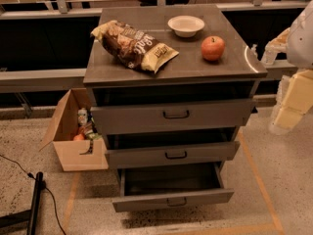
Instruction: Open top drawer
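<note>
The grey metal cabinet has three drawers. The top drawer has the tallest front panel and a small black bar handle at its centre. Its front stands slightly forward of the cabinet top, with a dark gap above it. My gripper is at the right edge of the camera view, beside the cabinet's right side higher than the cabinet top. It is apart from the drawer and its handle and holds nothing that I can see.
On the cabinet top lie a chip bag, a white bowl and a red apple. The middle drawer is slightly out and the bottom drawer is pulled out far. A cardboard box with items stands on the floor at left.
</note>
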